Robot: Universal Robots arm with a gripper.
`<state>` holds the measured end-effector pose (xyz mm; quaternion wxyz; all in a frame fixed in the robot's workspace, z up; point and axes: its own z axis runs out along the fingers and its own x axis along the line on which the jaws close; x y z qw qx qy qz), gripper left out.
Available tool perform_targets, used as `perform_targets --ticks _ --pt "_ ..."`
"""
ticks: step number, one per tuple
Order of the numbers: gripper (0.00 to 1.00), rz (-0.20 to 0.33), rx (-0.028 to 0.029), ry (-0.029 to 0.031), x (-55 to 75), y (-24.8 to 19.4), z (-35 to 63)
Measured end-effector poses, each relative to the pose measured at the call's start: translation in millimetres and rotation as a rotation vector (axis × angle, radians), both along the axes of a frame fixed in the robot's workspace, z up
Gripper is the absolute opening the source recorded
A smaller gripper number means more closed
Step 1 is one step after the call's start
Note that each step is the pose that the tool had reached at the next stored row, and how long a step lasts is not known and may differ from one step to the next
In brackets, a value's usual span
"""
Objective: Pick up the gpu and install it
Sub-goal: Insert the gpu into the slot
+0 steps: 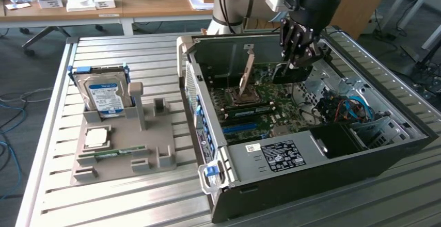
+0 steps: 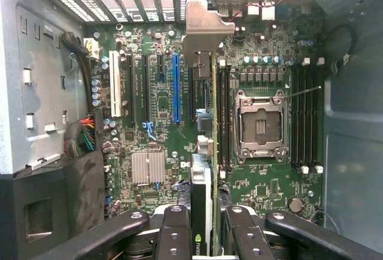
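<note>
Silver-grey arm [image 1: 231,0], black tool [image 1: 298,58], screw-dotted black fingers [image 2: 175,236]

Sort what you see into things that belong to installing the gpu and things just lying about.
Belong to the job: gpu, held in the gripper; motherboard; computer case.
Lying about: hard drive, RAM stick and square silver chip on the grey holder.
</note>
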<state>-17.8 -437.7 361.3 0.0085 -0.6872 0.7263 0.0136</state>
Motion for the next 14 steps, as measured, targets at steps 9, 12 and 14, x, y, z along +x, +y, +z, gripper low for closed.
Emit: perform_targets --ticks 9,12,14 --pt "0.27 0.0 0.0 0.001 -0.8 0.0 -0.2" --pt "0.27 0.0 0.001 0.0011 -2.5 -0.1 -1.0" --pt "0.27 0.0 0.0044 0.0012 -3.5 -0.9 -1.7"
